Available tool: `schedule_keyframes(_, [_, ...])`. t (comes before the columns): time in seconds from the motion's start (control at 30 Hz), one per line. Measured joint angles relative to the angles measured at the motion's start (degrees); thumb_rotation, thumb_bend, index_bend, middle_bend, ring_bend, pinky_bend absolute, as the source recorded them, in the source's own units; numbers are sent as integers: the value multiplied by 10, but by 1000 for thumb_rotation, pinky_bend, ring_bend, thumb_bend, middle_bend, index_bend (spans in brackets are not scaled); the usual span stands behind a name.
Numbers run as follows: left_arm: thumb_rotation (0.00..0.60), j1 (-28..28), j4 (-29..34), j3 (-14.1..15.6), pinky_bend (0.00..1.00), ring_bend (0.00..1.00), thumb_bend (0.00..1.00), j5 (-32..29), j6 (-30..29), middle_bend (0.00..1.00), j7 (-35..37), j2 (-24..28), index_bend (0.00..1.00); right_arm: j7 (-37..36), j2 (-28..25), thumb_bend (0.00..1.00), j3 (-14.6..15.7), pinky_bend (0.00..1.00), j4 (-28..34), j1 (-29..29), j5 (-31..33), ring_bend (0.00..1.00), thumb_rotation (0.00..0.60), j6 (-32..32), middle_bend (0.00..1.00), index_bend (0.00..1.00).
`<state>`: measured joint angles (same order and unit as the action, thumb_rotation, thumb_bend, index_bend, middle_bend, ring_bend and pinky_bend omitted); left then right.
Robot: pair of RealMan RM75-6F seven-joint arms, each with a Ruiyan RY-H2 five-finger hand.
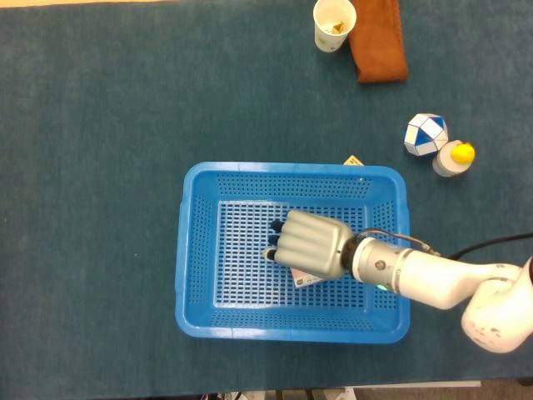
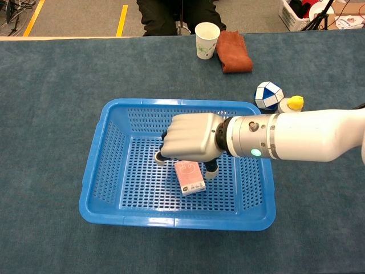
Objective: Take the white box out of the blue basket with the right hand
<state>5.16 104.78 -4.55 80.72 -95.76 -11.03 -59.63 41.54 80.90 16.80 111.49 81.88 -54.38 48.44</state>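
The white box (image 2: 190, 177), its pink-printed face up, lies flat on the floor of the blue basket (image 2: 171, 220), near the middle. My right hand (image 2: 191, 138) hovers just above its far end, back of the hand upward and fingers (image 2: 161, 158) pointing down on either side of the box, apart from it as far as I can see. In the head view the right hand (image 1: 310, 243) hides most of the box (image 1: 306, 279), and only a corner sticks out inside the basket (image 1: 179, 275). The left hand appears in neither view.
A paper cup (image 2: 206, 40) and a brown cloth (image 2: 234, 51) lie at the table's far side. A blue-and-white ball (image 2: 268, 95) and a small yellow-capped bottle (image 2: 291, 104) stand right of the basket. A small card (image 1: 352, 160) lies behind the basket's far rim.
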Motion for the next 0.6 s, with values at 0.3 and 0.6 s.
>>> schedule_keyframes(0.3, [600, 2, 6, 2, 217, 232, 248, 1, 0, 342, 4, 5, 309, 43, 9, 41, 0, 491, -17, -18, -8, 241, 600, -11, 346, 270])
schedule_keyframes(0.6, [600, 4, 10, 1, 216, 233, 248, 0, -4, 342, 2, 7, 309, 103, 36, 38, -2, 491, -38, -36, -31, 242, 600, -1, 321, 271])
